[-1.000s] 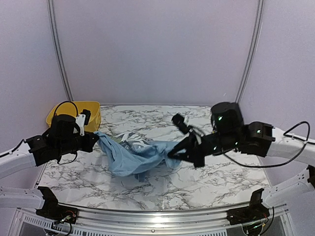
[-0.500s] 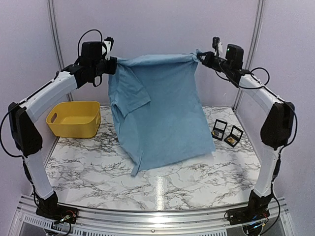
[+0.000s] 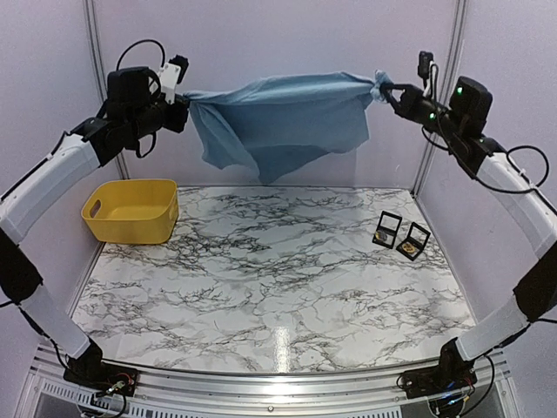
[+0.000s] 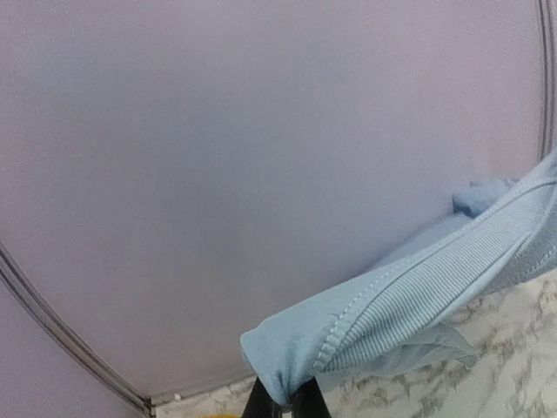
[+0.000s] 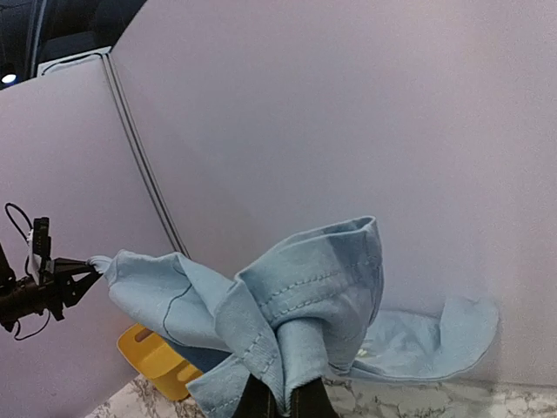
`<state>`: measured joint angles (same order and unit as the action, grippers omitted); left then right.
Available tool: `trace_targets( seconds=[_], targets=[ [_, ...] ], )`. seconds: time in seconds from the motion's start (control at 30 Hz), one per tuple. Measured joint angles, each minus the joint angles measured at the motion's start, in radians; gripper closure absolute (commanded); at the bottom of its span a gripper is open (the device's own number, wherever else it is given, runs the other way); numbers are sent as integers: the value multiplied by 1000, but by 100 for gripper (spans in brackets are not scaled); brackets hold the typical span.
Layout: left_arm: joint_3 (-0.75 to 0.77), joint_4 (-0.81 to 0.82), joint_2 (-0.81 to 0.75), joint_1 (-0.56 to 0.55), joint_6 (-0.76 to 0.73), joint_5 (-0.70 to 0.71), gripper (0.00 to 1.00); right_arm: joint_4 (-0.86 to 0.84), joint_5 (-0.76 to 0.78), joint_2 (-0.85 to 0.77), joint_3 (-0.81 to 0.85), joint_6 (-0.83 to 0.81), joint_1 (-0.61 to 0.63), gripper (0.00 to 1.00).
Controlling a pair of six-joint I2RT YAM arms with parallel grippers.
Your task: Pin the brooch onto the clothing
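The clothing [image 3: 278, 122], a light blue T-shirt, hangs stretched high in front of the back wall, its lettering not showing. My left gripper [image 3: 184, 111] is shut on one bunched end, where ribbed fabric [image 4: 418, 296] wraps over the black fingertips [image 4: 261, 407]. At the other end my right gripper [image 3: 384, 88] is shut on a stitched hem [image 5: 313, 287]. Both arms are raised well above the table. Two small open black cases [image 3: 388, 230] [image 3: 413, 241] on the table at the right each hold a gold-coloured piece, the brooch among them.
A yellow bin [image 3: 132, 210] stands at the table's back left, also seen in the right wrist view [image 5: 157, 361]. Grey walls with metal rails close in the back and sides. The marble tabletop [image 3: 261, 287] lies below the raised shirt.
A second ago the shirt lay crumpled on the table between low arms. Both arms lifted it; since half a second ago they spread wider and the hanging cloth swung up toward the back wall.
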<state>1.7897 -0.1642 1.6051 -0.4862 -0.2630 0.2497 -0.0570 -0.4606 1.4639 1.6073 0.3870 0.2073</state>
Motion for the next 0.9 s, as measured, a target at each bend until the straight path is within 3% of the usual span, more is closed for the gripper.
trace_targets(
  seconds=[0.1, 0.13, 0.3, 0.4, 0.53, 0.63, 0.8, 0.9],
  targets=[
    [-237, -29, -116, 0, 0, -82, 99, 10, 8, -77, -228, -19, 0, 100],
    [-312, -43, -150, -2, -4, -119, 94, 7, 12, -94, -312, -22, 0, 100],
    [-574, -89, -187, -55, -26, -303, 19, 58, 16, -64, -600, -21, 0, 100],
    [-592, -145, -48, -137, -31, -347, 2, 93, 21, 16, -625, -23, -2, 100],
    [-585, -209, 109, -198, 22, -330, 1, 137, 21, 105, -580, -42, -4, 100],
    [-604, -216, 84, -192, 84, -285, 1, 149, 21, 145, -534, -52, -4, 100],
    [-707, -182, -34, -164, 266, -145, 18, 155, 20, 152, -499, -68, -4, 100],
    [-758, -174, -17, -118, 365, -85, 21, 158, 19, 152, -497, -72, -4, 100]
  ],
)
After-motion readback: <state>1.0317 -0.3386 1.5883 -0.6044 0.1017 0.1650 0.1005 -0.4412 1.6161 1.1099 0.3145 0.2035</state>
